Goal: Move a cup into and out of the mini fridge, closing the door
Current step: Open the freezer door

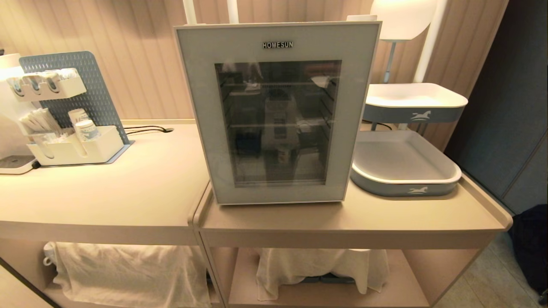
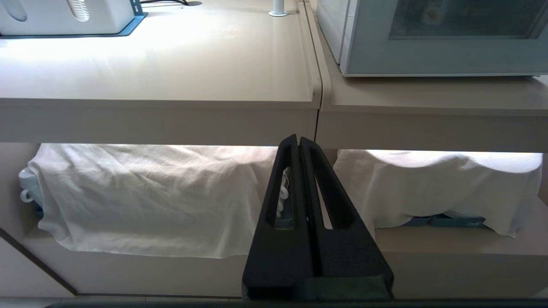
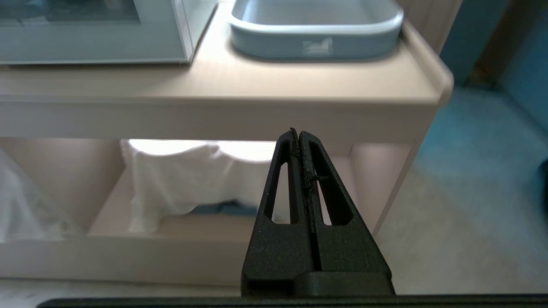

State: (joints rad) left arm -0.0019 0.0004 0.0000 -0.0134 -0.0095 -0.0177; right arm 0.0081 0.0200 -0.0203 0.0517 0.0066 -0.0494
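The mini fridge (image 1: 278,111) stands on the counter, and its door (image 1: 198,111), a pale grey-blue frame around dark glass, is closed. Behind the glass I make out wire shelves, reflections and a small pale shape low down (image 1: 283,154); I cannot tell whether that shape is the cup. Neither arm shows in the head view. My left gripper (image 2: 298,139) is shut and empty, held below the counter's front edge and facing the cloth-covered lower shelf. My right gripper (image 3: 298,133) is likewise shut and empty, below the counter to the right of the fridge (image 3: 85,42).
Two blue-and-white trays stand right of the fridge, the lower one (image 1: 406,188) on the counter and the other (image 1: 413,113) raised above it. A white organizer with paper cups (image 1: 72,154) and a water dispenser (image 1: 8,128) stand at the left. White cloths (image 1: 128,265) cover the lower shelves.
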